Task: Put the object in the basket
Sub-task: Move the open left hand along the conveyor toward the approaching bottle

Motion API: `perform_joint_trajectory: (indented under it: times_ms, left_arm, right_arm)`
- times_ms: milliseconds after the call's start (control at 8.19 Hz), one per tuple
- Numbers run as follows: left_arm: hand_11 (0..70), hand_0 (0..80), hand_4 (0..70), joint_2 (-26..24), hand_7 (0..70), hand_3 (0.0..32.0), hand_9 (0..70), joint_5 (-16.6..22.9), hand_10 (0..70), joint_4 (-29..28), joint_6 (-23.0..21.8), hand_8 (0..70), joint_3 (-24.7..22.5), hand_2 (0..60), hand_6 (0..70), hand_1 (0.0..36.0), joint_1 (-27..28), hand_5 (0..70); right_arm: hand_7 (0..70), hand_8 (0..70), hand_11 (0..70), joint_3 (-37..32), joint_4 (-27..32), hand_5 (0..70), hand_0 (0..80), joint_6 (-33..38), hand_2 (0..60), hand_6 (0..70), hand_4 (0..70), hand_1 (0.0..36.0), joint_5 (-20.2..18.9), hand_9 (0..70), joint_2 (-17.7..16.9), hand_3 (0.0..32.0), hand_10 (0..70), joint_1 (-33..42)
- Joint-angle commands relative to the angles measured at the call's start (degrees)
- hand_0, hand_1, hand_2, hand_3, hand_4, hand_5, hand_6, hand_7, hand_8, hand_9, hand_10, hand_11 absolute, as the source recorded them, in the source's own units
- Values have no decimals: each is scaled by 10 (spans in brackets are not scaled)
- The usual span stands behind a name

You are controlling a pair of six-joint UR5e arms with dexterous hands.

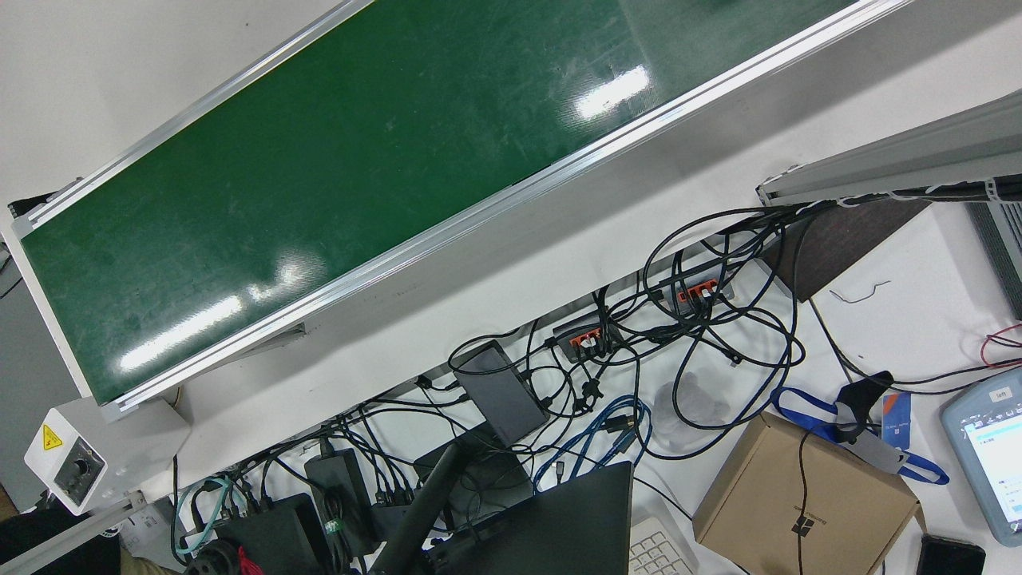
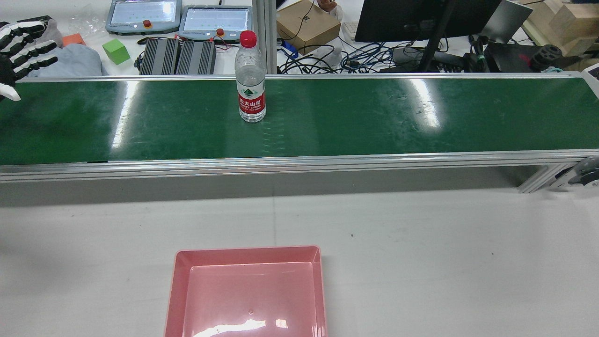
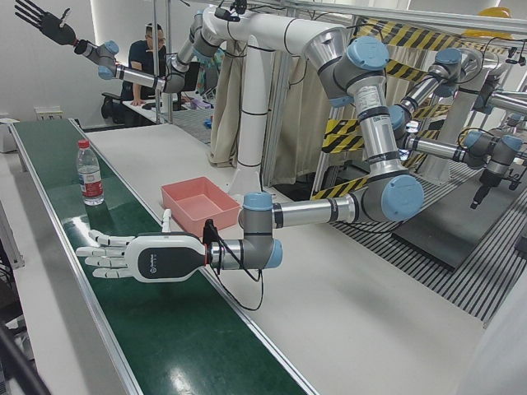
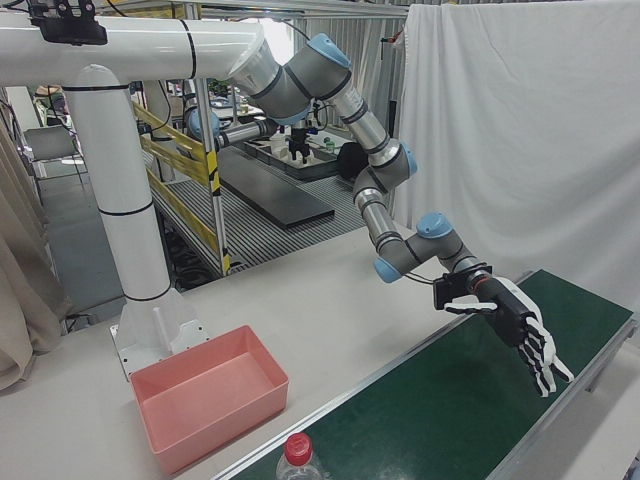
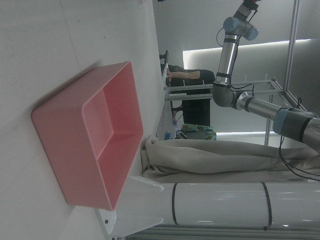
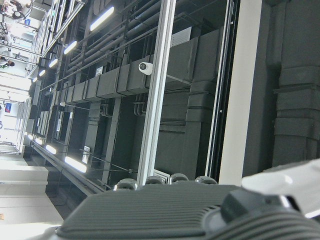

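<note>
The empty pink basket (image 2: 248, 255) sits nearest on the white table, and beyond it the water bottle (image 2: 250, 77) stands upright on the green belt (image 2: 374, 117). The left hand (image 2: 21, 51) hovers well aside, fingers spread and empty. It should probably approach level and wrap the label, not the cap, to avoid tipping the bottle. The right hand (image 3: 43, 25) is raised high, also spread.

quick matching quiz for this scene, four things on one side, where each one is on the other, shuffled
Things:
1. water bottle
2. pink basket
3. left hand
4. right hand

Places:
a. raised high in the air, fingers spread
b. on the white table
c. standing upright on the green belt
d. open, low over the belt

Pairs: 1-c, 2-b, 3-d, 4-a
</note>
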Motion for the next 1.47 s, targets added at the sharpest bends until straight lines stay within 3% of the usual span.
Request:
perform_joint_trajectory:
  times_ms: [0, 244, 489, 611, 1344]
  left_arm:
    - [131, 603, 44, -11, 34, 72, 113, -23, 79, 58, 3, 110, -46, 0, 59, 71, 22, 253]
    - [128, 611, 40, -45, 30, 86, 107, -28, 76, 114, 4, 104, -66, 0, 52, 73, 45, 249]
    - [119, 604, 8, -74, 23, 94, 96, -93, 70, 143, 10, 86, -64, 0, 40, 64, 106, 242]
    - [118, 593, 9, -88, 21, 100, 97, -107, 69, 144, 42, 87, -62, 0, 38, 59, 111, 235]
    - [112, 568, 7, -94, 20, 90, 107, -115, 67, 130, 57, 87, -54, 0, 48, 45, 124, 240]
  right_arm:
    - [0, 0, 0, 0, -1, 0, 0, 0, 0, 0, 0, 0, 0, 0, 0, 0, 0, 0]
    - [0, 0, 0, 0, 0, 0, 0, 0, 0, 0, 0, 0, 0, 0, 0, 0, 0, 0]
    - [0, 0, 0, 0, 0, 0, 0, 0, 0, 0, 0, 0, 0, 0, 0, 0, 0, 0]
    - [0, 0, 0, 0, -1, 0, 0, 0, 0, 0, 0, 0, 0, 0, 0, 0, 0, 0]
    - [0, 0, 0, 0, 0, 0, 0, 0, 0, 0, 0, 0, 0, 0, 0, 0, 0, 0]
